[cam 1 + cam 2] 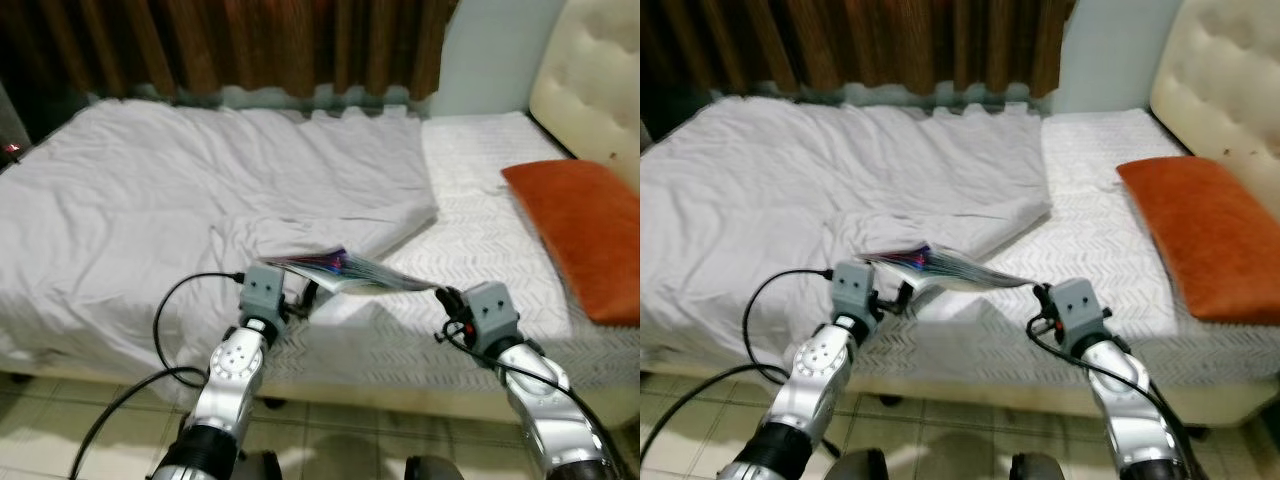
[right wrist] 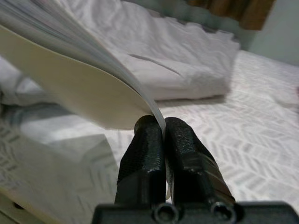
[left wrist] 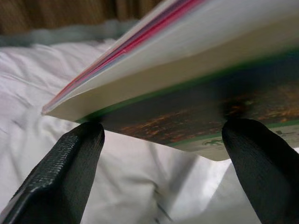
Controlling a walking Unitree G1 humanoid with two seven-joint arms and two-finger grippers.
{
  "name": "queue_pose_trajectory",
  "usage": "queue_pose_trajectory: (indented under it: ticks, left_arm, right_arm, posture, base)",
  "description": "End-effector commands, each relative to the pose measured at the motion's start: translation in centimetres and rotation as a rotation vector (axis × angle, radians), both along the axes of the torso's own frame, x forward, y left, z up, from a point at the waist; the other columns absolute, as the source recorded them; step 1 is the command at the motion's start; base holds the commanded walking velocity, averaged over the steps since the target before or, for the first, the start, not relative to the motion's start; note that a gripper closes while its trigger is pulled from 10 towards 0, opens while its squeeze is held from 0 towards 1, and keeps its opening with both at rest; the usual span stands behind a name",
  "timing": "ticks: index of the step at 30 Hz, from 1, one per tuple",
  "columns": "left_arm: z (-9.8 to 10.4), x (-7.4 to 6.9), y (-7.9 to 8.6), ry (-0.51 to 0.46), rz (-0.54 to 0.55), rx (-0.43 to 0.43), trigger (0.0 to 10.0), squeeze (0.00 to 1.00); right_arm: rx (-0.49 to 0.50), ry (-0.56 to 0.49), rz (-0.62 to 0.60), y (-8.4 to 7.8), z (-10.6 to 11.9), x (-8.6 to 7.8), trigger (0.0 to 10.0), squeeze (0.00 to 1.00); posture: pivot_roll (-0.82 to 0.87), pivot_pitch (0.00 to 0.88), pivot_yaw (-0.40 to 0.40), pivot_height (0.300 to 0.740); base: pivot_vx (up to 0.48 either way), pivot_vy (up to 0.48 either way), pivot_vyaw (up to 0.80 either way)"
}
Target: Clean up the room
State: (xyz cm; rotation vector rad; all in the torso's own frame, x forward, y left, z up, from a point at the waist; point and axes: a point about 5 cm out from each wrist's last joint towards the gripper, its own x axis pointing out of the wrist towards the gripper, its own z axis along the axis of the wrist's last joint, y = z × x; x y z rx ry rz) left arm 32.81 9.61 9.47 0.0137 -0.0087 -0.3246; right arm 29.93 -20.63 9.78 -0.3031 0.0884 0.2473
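1. Both silver arms reach forward, wrists level and apart.
2. The right gripper [image 2: 164, 135] has its two black fingers pinched tight together.
3. The left gripper [image 3: 163, 140] has its fingers [image 3: 70, 163] spread wide apart.

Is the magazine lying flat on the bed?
No. The magazine is lifted above the bed, its corner pinched in the right claw, casting a shadow underneath.

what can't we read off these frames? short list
- Magazine cover: blurred and edge-on in the eye views; too close in the left wrist view, so no title is legible.
- Left gripper: its jaws stand wide apart under the magazine; how firmly they touch it cannot be told.
- Orange pillow: its far side is cut off by the left eye view's edge.
- Floor under the bed: hidden by the frame.
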Motion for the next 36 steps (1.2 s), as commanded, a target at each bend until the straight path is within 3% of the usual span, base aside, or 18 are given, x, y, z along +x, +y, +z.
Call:
queue_pose_trajectory:
  ticks: [1, 12, 13, 14, 36]
  left_arm:
    - [0.9, 0.5, -0.9, -0.030, -0.036, -0.005, 10.0, 0.00]
    - [0.8, 0.5, -1.0, -0.045, -0.072, 0.003, 10.0, 0.00]
    - [0.7, 0.4, -1.1, -0.045, -0.079, 0.006, 10.0, 0.00]
    - [0.6, 0.3, -1.1, -0.039, -0.085, 0.002, 10.0, 0.00]
    - [-0.4, -0.3, -1.9, -0.018, -0.123, 0.013, 10.0, 0.00]
  right_arm:
    - [0.023, -0.029, -0.018, 0.0, 0.3, -0.1, 0.0, 0.00]
    - [0.068, -0.005, -0.027, 1.1, -0.9, -0.9, 0.0, 0.00]
    - [0.066, 0.005, -0.032, 1.1, -1.1, -1.1, 7.8, 0.00]
    - [0.065, 0.012, -0.030, 1.2, -1.3, -1.2, 10.0, 0.00]
    - [0.077, 0.051, -0.065, 0.7, -2.0, -1.8, 10.0, 0.00]
  posture:
    - [-0.12, 0.009, 0.075, 0.614]
    - [-0.11, 0.017, 0.081, 0.614]
    - [-0.12, 0.026, 0.083, 0.614]
    - [-0.12, 0.026, 0.083, 0.614]
    - [-0.13, 0.037, 0.069, 0.614]
  base:
    - [0.334, -0.341, 0.54]
    - [0.353, -0.320, 0.53]
    - [0.000, 0.000, 0.00]
    - [0.000, 0.000, 0.00]
    - [0.000, 0.000, -0.70]
